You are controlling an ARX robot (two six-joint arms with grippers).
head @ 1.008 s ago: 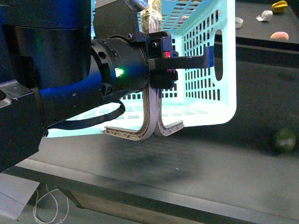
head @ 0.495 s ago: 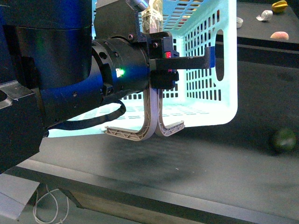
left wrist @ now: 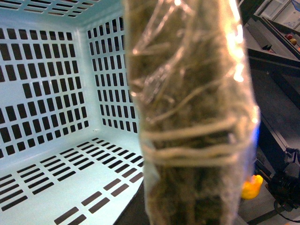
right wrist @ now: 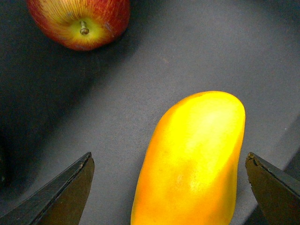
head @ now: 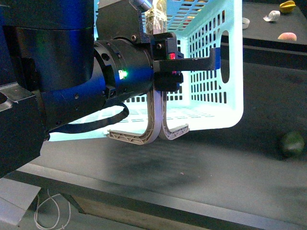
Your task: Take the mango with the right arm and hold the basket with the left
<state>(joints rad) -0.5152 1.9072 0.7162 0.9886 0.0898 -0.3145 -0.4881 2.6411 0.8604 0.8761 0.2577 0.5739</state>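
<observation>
The turquoise basket (head: 211, 96) stands on the dark table, its grey-brown handles (head: 153, 129) raised together. My left gripper (head: 192, 62), on the bulky black and blue arm, is shut on the basket's handles. The left wrist view looks into the basket (left wrist: 56, 93); a blurred plastic-wrapped brown bundle (left wrist: 192, 117) hides the jaws. In the right wrist view the yellow-orange mango (right wrist: 192, 159) lies on the grey surface between the spread fingers (right wrist: 70, 187) of my right gripper (right wrist: 168, 159), which is open and not touching it.
A red apple (right wrist: 79, 21) lies just beyond the mango. A dark green round fruit (head: 292, 143) sits on the table right of the basket. A small yellow thing (head: 288, 5), a pinkish one (head: 287, 36) and a white scrap (head: 271, 16) lie far back right.
</observation>
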